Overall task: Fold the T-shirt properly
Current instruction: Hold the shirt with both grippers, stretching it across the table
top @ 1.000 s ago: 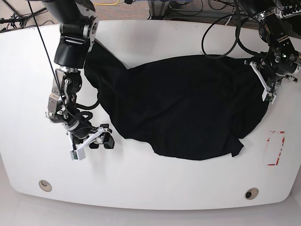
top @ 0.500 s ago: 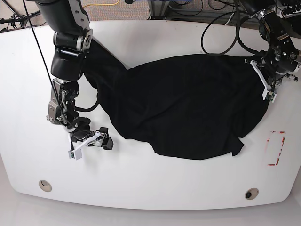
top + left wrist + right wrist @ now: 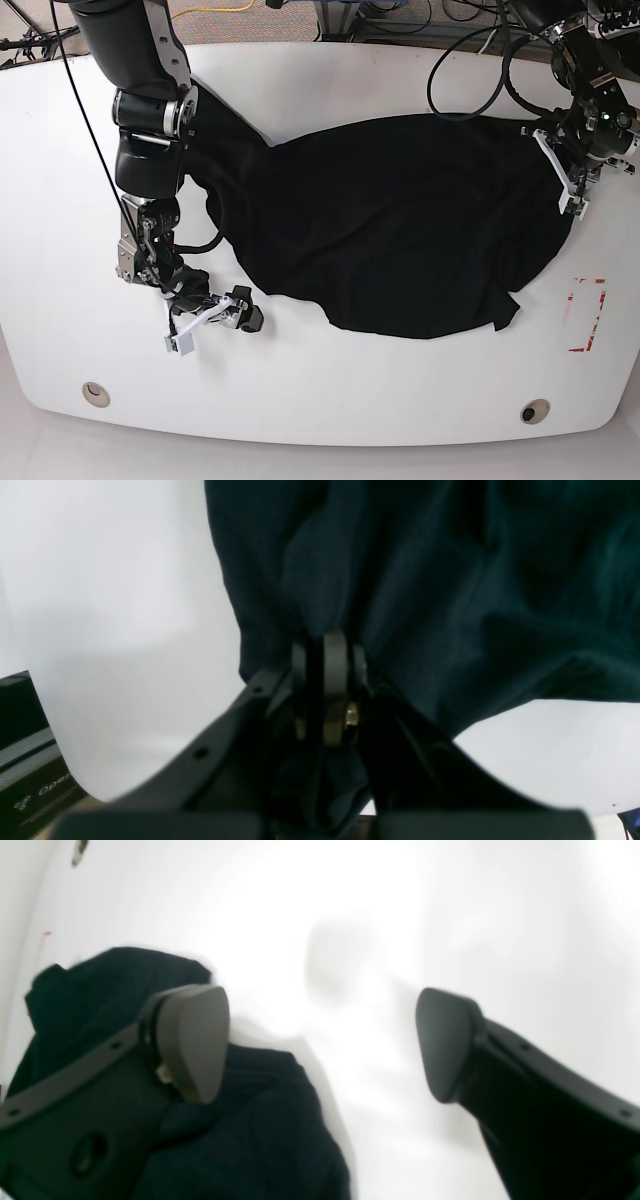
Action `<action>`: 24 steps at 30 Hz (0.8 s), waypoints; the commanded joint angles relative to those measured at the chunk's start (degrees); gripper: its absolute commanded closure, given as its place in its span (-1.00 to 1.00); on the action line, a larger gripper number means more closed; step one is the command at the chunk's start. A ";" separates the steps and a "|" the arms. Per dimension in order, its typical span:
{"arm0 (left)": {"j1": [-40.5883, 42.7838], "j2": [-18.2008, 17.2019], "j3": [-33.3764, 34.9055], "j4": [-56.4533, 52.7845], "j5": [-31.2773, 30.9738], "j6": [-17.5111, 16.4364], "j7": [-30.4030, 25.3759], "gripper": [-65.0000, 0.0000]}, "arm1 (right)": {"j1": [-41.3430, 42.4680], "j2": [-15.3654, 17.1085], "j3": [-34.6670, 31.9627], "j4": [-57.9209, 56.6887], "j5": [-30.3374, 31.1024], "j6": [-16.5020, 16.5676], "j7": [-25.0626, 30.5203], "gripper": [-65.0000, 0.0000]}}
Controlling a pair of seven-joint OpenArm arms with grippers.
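I see the T-shirt spread black and rumpled across the middle and right of the white table, its widest bulk at the centre, one pointed corner reaching toward the near right and a narrower lobe running up to the far left under the arm there. The cloth is not flat; soft folds show across it in the left wrist view.

At the shirt's far right edge I have the left gripper clamped on the fabric: in its wrist view the two pads are pressed together with a pinch of dark cloth rising between them, and the fabric fans out from that spot.

On the near left, the right gripper sits low over bare table, just off the shirt's near-left edge. Its wrist view shows the jaws spread wide with only white tabletop between the fingertips, holding nothing; a fold of the shirt lies beside and beneath the left-hand finger.

Near the right rim I can make out a red dashed rectangle marked on the table, apart from the cloth.
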 commanded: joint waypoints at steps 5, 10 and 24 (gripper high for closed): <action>-0.66 -0.88 0.33 0.39 -0.06 -0.06 -0.18 0.99 | 1.20 -0.62 -0.46 0.89 0.59 1.38 2.04 -0.74; -0.70 -1.02 0.63 0.31 -0.03 -0.06 -0.06 0.99 | 0.59 -1.23 -0.29 2.13 0.66 1.48 2.13 -0.72; -0.82 -0.85 1.44 -0.11 -0.15 -0.06 -0.43 0.99 | -2.37 -4.04 -0.12 2.09 0.81 1.99 1.02 -0.68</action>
